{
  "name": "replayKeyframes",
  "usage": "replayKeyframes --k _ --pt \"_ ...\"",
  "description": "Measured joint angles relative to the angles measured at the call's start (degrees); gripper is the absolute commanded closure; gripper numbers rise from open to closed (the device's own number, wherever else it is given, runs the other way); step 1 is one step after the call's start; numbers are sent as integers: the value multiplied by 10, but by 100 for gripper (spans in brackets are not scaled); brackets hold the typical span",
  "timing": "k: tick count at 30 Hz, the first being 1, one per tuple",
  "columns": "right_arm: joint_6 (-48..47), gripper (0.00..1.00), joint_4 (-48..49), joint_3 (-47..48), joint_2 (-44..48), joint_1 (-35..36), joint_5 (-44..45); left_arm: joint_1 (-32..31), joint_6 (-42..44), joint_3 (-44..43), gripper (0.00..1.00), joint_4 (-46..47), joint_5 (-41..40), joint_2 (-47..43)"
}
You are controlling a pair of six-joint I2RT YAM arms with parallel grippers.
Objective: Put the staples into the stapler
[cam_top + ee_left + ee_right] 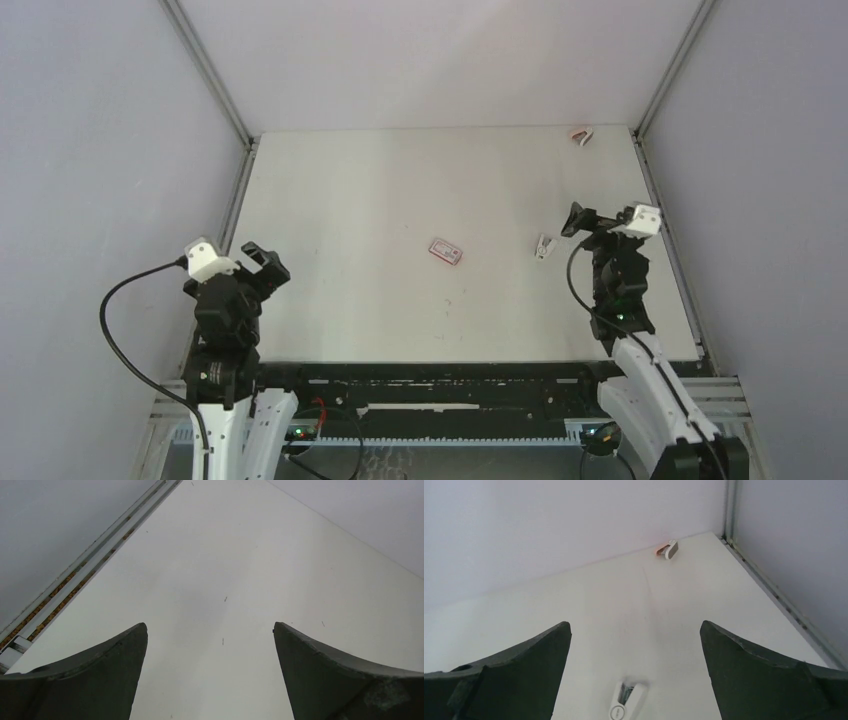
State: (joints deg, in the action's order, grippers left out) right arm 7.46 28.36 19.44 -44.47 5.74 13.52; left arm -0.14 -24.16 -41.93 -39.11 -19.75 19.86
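The staples, a small flat pink-red box with a white label [445,251], lie in the middle of the table. A small white stapler [543,246] lies to their right, and it also shows at the bottom of the right wrist view [626,702]. My right gripper [578,220] is open and empty, hovering just right of the stapler, which lies below and between its fingers [635,627]. My left gripper [265,262] is open and empty at the near left, over bare table [210,630]. The box does not show in either wrist view.
A tiny pink-and-white clip-like thing [581,135] lies in the far right corner, also seen in the right wrist view [667,550]. Grey walls with metal rails [240,190] close the table on the left, back and right. A few loose staples [223,641] dot the table.
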Motion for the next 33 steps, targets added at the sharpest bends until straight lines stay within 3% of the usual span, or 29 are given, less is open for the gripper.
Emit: replayKeyframes --k 4,7,13,20,29,33 --pt "115 0 -105 0 90 -29 40 0 0 0 0 0 3 2" --pt "160 0 -149 1 119 -82 -1 0 1 -2 0 2 12 20" --pt "184 3 -221 67 61 -128 -83 0 21 -47 0 9 54 114" --pt "162 13 -297 277 -181 -128 -143 0 69 -77 0 45 64 128" --pt "152 15 -399 594 -542 -136 -119 1 90 -75 0 80 62 77" --pt "157 21 -434 700 -668 -139 -103 8 94 -69 0 82 62 81"
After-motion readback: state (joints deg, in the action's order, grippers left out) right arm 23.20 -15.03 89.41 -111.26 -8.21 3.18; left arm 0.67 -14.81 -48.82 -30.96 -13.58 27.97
